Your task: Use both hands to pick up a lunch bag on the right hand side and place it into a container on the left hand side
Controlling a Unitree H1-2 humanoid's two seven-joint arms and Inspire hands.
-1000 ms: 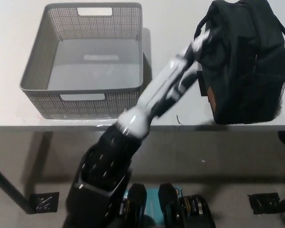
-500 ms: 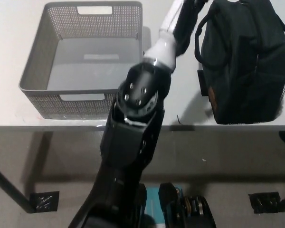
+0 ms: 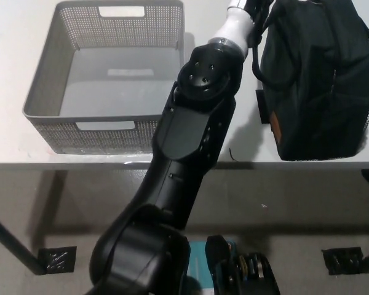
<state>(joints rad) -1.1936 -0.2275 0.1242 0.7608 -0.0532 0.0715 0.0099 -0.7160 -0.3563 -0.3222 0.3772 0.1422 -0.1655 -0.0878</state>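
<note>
Two things sit on the table (image 3: 12,37), which is a smooth, matte white slab with a straight front edge. Toward its left side there's the container (image 3: 55,80), a grey plastic basket with perforated mesh walls, rounded corners, slot handles cut into the near and far walls, and a plain solid floor. Nothing is in it.

Over by the table's right end is the lunch bag (image 3: 320,80), a soft, boxy thing in dark fabric, kind of slouchy, with stitched seams, a looped carry strap (image 3: 264,46) hanging off its left side and a small brown tag (image 3: 273,123) low on the same side. Its bottom sits right up at the table's front edge, well apart from the container.

The left arm (image 3: 190,141) is mostly glossy black, chunky casing with a round bolted joint, then turns into a white tube section (image 3: 237,24) that runs up along the bag's left side near the strap. The left hand itself is cut off at the top edge of the picture, so I can't tell whether it's open or closed or grabbing anything. The black right hand isn't in view.
</note>
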